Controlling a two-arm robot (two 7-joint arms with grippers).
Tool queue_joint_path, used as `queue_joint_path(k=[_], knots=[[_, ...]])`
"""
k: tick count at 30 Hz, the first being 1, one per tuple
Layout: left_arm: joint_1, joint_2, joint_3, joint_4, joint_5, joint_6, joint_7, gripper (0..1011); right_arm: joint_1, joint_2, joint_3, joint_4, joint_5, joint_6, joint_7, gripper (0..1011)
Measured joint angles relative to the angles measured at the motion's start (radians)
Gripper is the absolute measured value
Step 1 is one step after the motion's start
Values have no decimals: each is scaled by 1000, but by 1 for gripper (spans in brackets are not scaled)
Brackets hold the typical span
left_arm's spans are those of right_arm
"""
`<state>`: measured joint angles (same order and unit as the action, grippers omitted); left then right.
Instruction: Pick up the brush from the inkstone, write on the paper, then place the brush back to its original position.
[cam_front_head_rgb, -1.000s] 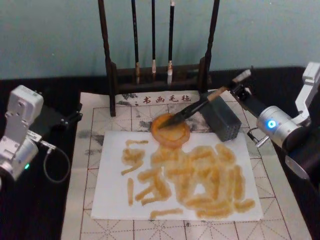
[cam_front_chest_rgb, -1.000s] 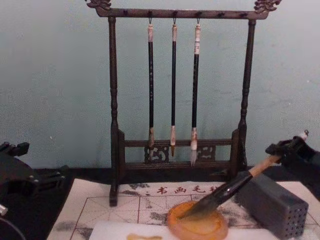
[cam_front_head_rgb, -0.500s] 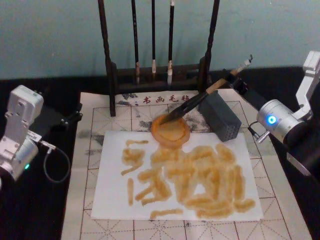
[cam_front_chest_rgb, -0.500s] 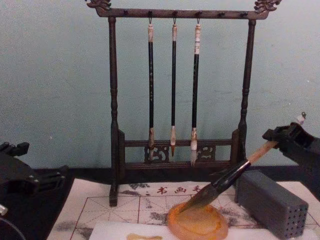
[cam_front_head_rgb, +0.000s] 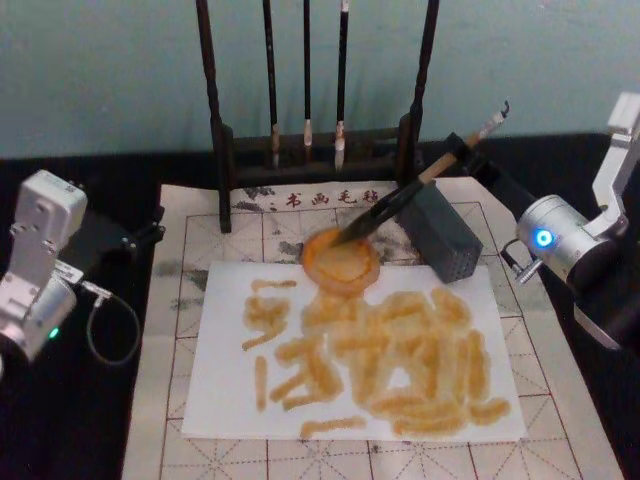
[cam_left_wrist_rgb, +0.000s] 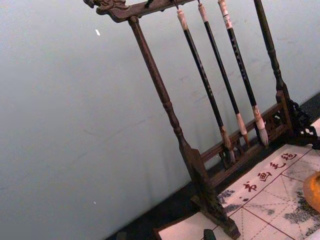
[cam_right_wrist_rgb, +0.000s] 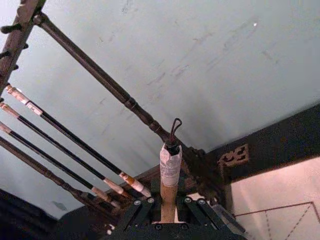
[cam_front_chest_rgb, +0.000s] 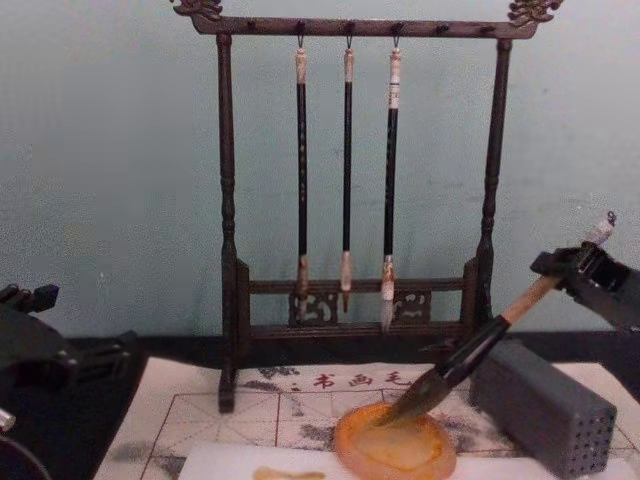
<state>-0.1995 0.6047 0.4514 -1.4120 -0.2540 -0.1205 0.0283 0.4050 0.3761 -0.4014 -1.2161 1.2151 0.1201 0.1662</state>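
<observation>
Jaws of right gripper (cam_front_chest_rgb: 572, 268) pinch brush (cam_front_chest_rgb: 468, 354); bristles seemingly just above inkstone (cam_front_chest_rgb: 348, 447) rim.

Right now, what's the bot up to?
The right gripper is shut on the brush, gripping its handle near the white cap. It holds the brush tilted, bristles down at the inkstone, with the handle passing over the grey block. The paper already carries yellowish-brown strokes. The left gripper sits parked beside the mat, on the left.
</observation>
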Motion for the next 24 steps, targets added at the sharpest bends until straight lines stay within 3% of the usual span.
queue_joint_path(k=[24], knots=[[0, 0, 0, 0, 0, 0, 0, 1001, -28, 10, 28, -51, -149, -78, -10, 185]])
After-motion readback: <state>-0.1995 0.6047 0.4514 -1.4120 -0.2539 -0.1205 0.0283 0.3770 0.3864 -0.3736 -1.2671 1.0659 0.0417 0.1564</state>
